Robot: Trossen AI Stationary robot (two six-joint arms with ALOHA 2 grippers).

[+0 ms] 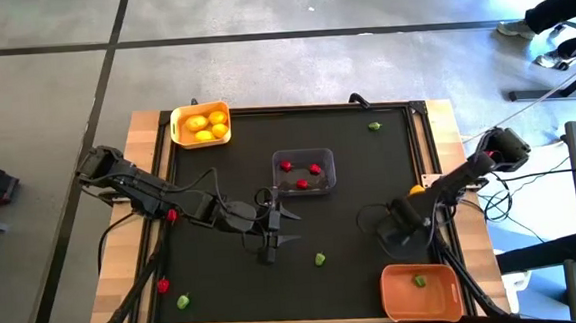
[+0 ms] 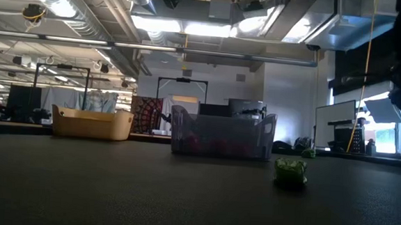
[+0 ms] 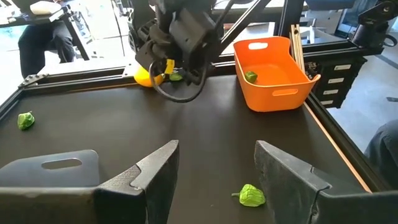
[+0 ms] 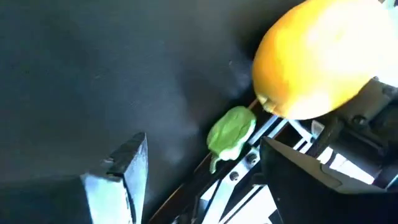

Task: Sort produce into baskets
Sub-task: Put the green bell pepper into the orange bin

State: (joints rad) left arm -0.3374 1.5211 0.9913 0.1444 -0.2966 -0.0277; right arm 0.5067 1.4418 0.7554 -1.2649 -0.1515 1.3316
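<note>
My left gripper [image 1: 288, 227] is open and holds nothing, raised over the middle of the table. A green piece [image 3: 251, 195] lies on the mat below and ahead of its fingers; it also shows in the high view [image 1: 320, 260] and the low view [image 2: 291, 170]. My right gripper [image 4: 205, 180] is open near the table's right edge [image 1: 411, 209]. Ahead of its fingers a green piece [image 4: 231, 132] and a yellow lemon [image 4: 317, 59] lie by the table's frame. The yellow basket [image 1: 201, 124] holds lemons, the clear basket [image 1: 304, 171] red pieces, and the orange basket [image 1: 419, 289] a green piece.
A green piece [image 1: 374, 126] lies at the far right of the mat. A green piece [image 1: 183, 301] and a red piece [image 1: 162, 285] lie at the near left. The raised table frame [image 1: 431, 173] runs along the right edge. A person's legs [image 1: 559, 10] show beyond the table.
</note>
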